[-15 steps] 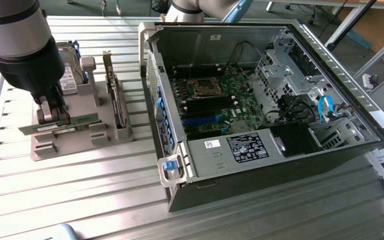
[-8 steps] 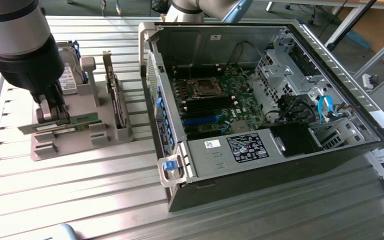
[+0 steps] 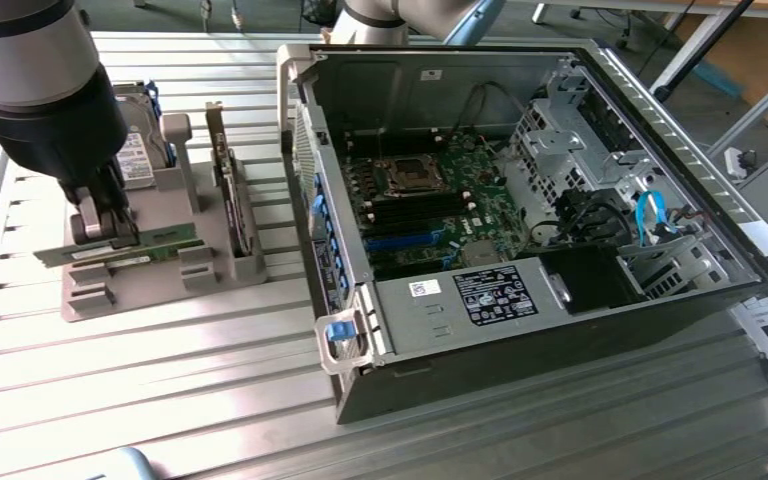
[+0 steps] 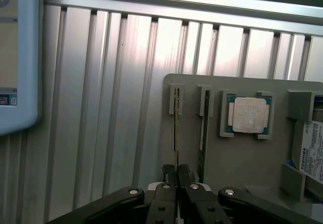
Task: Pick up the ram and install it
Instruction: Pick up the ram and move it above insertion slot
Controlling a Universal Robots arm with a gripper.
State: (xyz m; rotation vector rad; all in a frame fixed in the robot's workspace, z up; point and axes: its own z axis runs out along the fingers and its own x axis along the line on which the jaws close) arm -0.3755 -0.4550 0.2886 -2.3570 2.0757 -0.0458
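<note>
**Kit:** What do you have in front of you?

**Sam:** You have a ridged metal tabletop (image 3: 157, 390). On it, toward the exterior view's right, sits the big open computer case (image 3: 518, 370). Toward the exterior view's left stands the grey holder (image 3: 144, 290).

**Kit:** Where is the ram?

**Sam:** The ram (image 3: 124, 250) is in your claw above that holder, held on its thin edge. Its far end looks lifted above a little slot of the holder, so I think you have already got it out.

**Kit:** What is the claw doing?

**Sam:** Your claw (image 4: 176, 176) is pinched tight on the ram. Its fingers (image 4: 168, 176) press one on each flat side.

**Kit:** How do you do this bit well?

**Sam:** Carry the ram clear of its slots to the case. Do not twist it or tip it, because the stick is thin and could bend or jam. I cannot tell if you hold it at the middle, so one end may drag. Go slow and keep it level. Watch the second stick (image 4: 204, 128) just beside it, and stay away from the small silver chip (image 4: 247, 114)
</note>
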